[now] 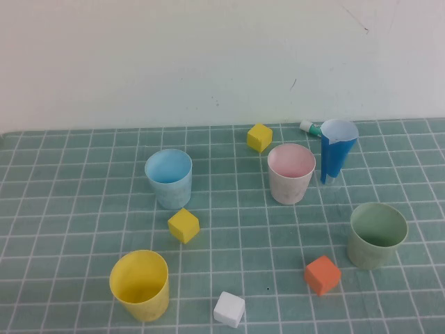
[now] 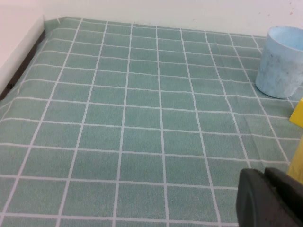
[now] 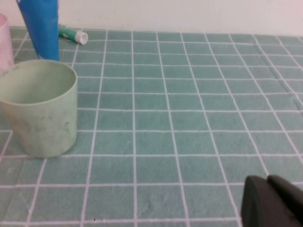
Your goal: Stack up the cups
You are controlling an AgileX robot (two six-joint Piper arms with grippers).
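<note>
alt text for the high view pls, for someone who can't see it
Four cups stand apart and unstacked on a green checked cloth: light blue cup, pale pink cup, yellow cup, pale green cup. Neither gripper appears in this view.

The left gripper (image 2: 270,198) shows only as a dark tip cut off at its wrist picture's corner; it grips nothing. The right gripper (image 3: 272,201) is cropped likewise. Neither appears from above. The yellow cup (image 2: 297,163) is a sliver there, and the pink cup (image 3: 4,42) is half cropped.
</note>
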